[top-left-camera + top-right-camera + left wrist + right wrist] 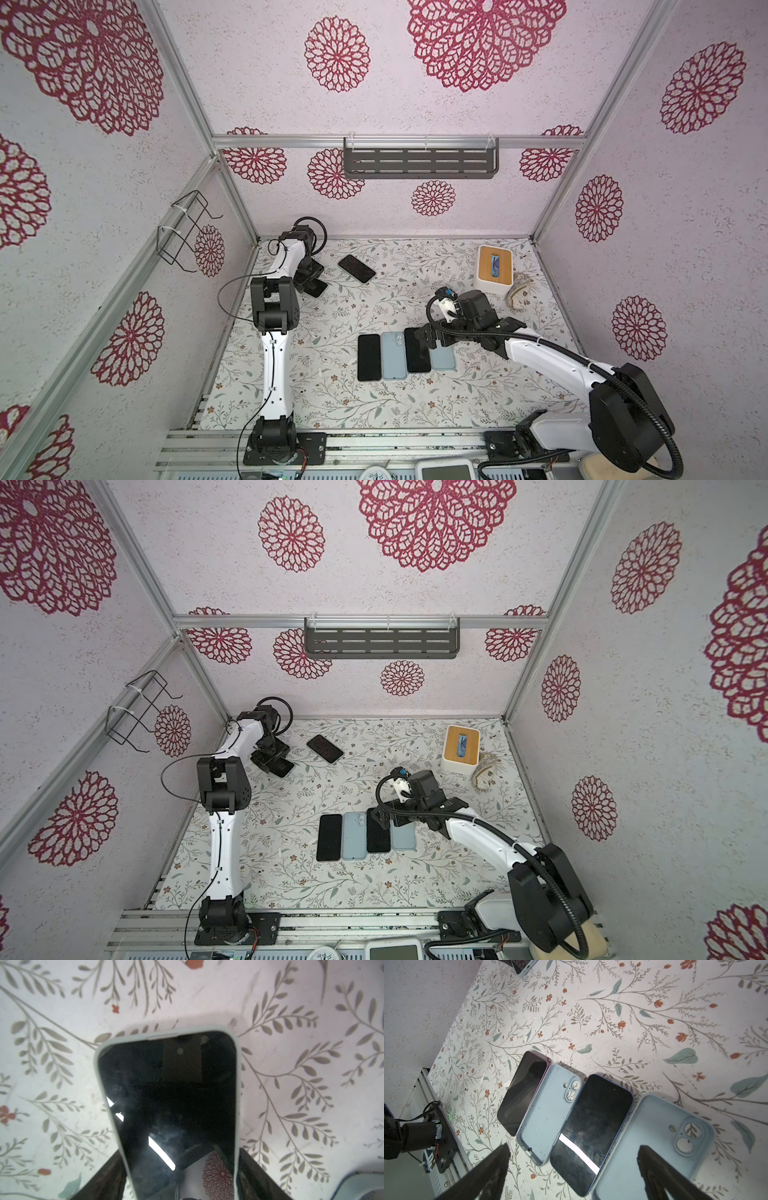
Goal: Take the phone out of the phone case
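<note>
Left gripper (309, 279) is at the far left of the table (332, 399), low over the cased phone (172, 1105). The phone lies screen up, its pale case (96, 1059) still around it. In the left wrist view the 2 fingers (104, 1180) flank the phone's long sides, right at the case edge. They are clamped on it.

Right gripper (573, 1147) has its claws wide apart and holds nothing. It hangs over the right half of a row of 4 items at center near. From left to right the row is dark phone (522, 1093), blue case (548, 1113), second dark phone (591, 1132) and second blue case (654, 1147). They lie side by side with edges touching, both cases open side up.

Lone phone (356, 269) lies flat just right of the left gripper, apart from it. White box (494, 266) with a wood lid sits far right.
</note>
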Robot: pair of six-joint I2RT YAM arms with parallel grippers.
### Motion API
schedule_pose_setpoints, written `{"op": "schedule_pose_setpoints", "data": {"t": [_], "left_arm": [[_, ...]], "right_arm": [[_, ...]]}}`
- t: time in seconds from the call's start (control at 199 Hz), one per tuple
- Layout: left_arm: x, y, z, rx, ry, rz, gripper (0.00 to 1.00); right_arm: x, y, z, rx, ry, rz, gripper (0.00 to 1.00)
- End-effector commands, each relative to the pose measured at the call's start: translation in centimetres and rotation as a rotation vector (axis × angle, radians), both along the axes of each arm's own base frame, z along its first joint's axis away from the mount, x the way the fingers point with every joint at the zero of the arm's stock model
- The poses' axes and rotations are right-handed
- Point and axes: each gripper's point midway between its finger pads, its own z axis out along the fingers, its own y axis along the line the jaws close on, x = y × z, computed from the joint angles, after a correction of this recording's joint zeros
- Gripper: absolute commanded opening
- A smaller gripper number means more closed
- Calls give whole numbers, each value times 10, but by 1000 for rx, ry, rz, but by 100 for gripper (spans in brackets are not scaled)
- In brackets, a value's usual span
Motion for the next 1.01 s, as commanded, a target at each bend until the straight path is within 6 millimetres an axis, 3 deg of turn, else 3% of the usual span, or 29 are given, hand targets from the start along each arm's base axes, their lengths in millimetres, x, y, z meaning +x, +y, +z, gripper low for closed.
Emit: {"op": "schedule_pose_setpoints", "data": {"t": [0.0, 0.151, 0.408, 0.634, 0.8, 1.001], "left_arm": [[5, -12, -27, -80, -27, -45, 68], [1, -23, -24, -129, -67, -88, 64], [-17, -28, -29, -121, -30, -141, 66], [-24, -37, -34, -143, -16, -187, 58], [-21, -51, -21, -177, -84, -246, 54], [-21, -70, 0, -264, -213, -275, 51]], "right_arm": [[3, 8, 22, 38, -51, 32, 99], [2, 11, 31, 75, -55, 31, 99], [1, 11, 34, 87, -54, 21, 99], [0, 10, 33, 87, -51, 19, 99], [5, 22, 41, 173, -18, 8, 99], [23, 44, 68, 328, -5, -22, 99]]}}
